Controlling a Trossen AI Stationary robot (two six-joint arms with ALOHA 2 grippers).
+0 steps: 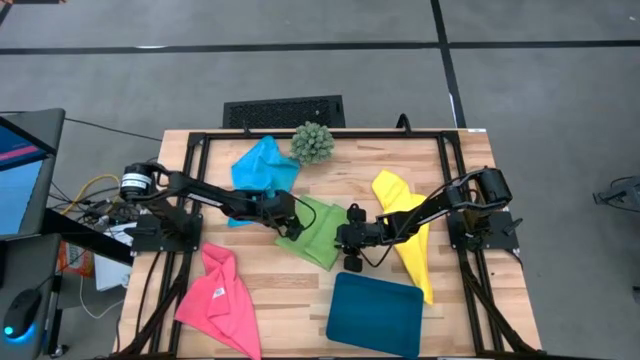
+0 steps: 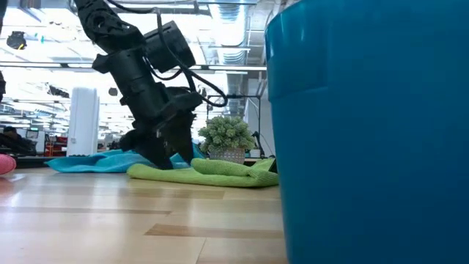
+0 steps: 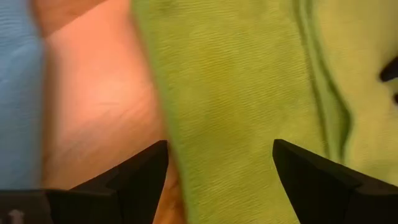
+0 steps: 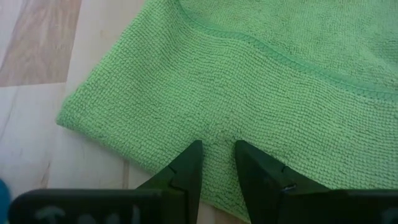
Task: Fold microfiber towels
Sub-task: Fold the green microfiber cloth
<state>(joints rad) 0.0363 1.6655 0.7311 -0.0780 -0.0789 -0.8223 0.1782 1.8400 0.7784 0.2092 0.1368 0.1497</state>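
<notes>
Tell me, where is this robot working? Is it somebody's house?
Probably not a house; it looks like a lab or workshop. The wooden table sits in a metal frame on grey concrete floor, a computer screen stands beside it, and the low view shows bare ceiling pipes.

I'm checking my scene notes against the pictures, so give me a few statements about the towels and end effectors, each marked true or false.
1. Both end effectors are at the lime green towel. True.
2. The left end effector is shut. False: its fingers are spread over the green cloth.
3. The right end effector pinches the green towel's edge. True.
4. The pink towel lies in the teal tray. False: it lies on the table beside it.
</notes>
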